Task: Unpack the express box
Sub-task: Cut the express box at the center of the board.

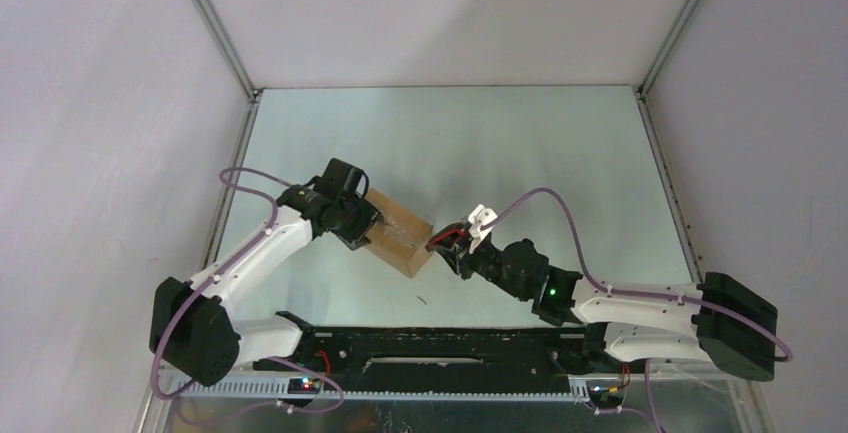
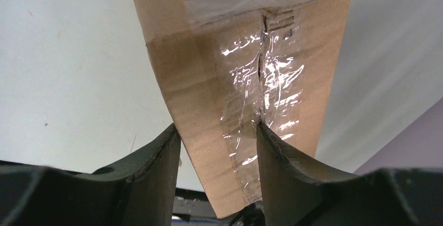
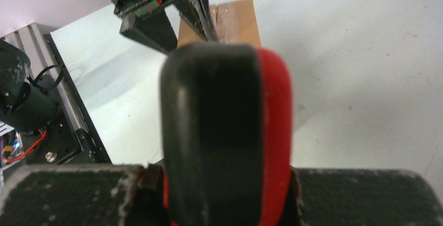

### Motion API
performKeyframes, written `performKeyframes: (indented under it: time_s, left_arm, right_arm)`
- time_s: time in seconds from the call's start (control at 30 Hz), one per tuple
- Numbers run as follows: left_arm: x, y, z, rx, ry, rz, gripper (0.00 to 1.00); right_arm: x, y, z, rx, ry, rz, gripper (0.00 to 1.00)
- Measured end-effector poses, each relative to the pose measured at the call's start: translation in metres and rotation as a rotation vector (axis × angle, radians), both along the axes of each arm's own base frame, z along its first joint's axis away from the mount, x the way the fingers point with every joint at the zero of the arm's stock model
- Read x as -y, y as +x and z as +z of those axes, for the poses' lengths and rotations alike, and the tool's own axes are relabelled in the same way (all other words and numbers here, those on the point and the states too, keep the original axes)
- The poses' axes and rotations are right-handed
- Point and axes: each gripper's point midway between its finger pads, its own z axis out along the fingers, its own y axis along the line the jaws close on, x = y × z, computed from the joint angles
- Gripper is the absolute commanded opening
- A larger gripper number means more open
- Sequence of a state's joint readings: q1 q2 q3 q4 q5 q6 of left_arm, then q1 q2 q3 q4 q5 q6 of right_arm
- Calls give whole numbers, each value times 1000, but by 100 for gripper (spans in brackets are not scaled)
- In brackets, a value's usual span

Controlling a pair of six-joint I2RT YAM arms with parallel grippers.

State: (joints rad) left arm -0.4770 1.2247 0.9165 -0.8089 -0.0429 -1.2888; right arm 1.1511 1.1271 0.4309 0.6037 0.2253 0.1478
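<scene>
The pale table (image 1: 520, 143) is carrying the small brown cardboard express box (image 1: 398, 234) just left of centre in the top view. The left gripper (image 1: 362, 223) is touching the box's taped top and one side edge. The right gripper (image 1: 455, 241) is clamping a red-and-black utility knife (image 3: 224, 132) by the box's lower-right end. Clear tape (image 2: 261, 80) is covering the seam and the flaps are lying shut, so cutting, opening and emptying are seemingly all remaining.

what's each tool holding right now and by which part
The right tool is shut on the utility knife, around its red-and-black handle. The left tool looks to be only resting against the express box, at its taped top and one side edge.
</scene>
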Motion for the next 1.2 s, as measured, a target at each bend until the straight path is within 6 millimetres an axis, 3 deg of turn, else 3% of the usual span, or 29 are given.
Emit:
performKeyframes:
  time_s: [0.17,0.27,0.37,0.47,0.63,0.8,0.97,1.2]
  left_arm:
    - [-15,13,1,32,27,63,54]
    - [-16,15,2,45,37,49,69]
    - [-14,19,9,77,48,-2,90]
    - [-6,24,29,148,35,-82,97]
    - [13,26,82,363,-48,-259,94]
    - [38,20,137,616,-151,-476,92]
    - [68,8,176,809,-275,-683,89]
    - [103,-19,205,970,-456,-913,76]
  right_arm:
    - [10,-2,-10,-23,-37,6,0]
    - [13,-1,-14,-39,-49,1,0]
    - [20,3,-17,-76,-53,-11,0]
    - [27,10,-13,-133,-21,-17,0]
    - [34,28,21,-248,123,-12,0]
    - [30,36,78,-336,295,54,0]
    - [37,44,127,-412,449,119,0]
    - [34,35,139,-537,507,194,0]
